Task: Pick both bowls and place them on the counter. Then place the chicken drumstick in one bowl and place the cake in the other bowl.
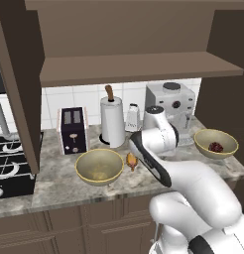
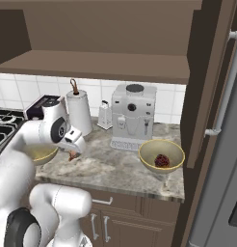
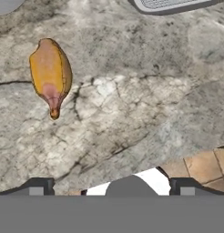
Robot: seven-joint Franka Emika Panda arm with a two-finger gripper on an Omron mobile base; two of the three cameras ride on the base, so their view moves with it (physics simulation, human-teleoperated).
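Drumstick (image 1: 132,160) lies loose on the counter (image 1: 54,186) at centre of the left base view, just right of the near bowl (image 1: 99,166), which looks empty. Far bowl (image 1: 215,143), right of frame, holds the cake (image 1: 215,147). Arm crosses in front of the drumstick; a descent misjudged here could knock it under the bowl's flank or toward the counter edge.

Right base view: cake (image 2: 162,160) sits in the bowl (image 2: 161,155) at centre right, below the coffee machine (image 2: 133,116). Second bowl (image 2: 42,153) at left edge, half hidden behind the arm. Hand (image 2: 74,148) hangs above the drumstick (image 2: 72,155).

Hand view: hand (image 3: 111,190) open wide, nothing between its tips. Drumstick (image 3: 50,75) lies upper left, well off the line between them, so closing from here would likely miss. Glazed tapered shape may slip if pinched at the narrow end.
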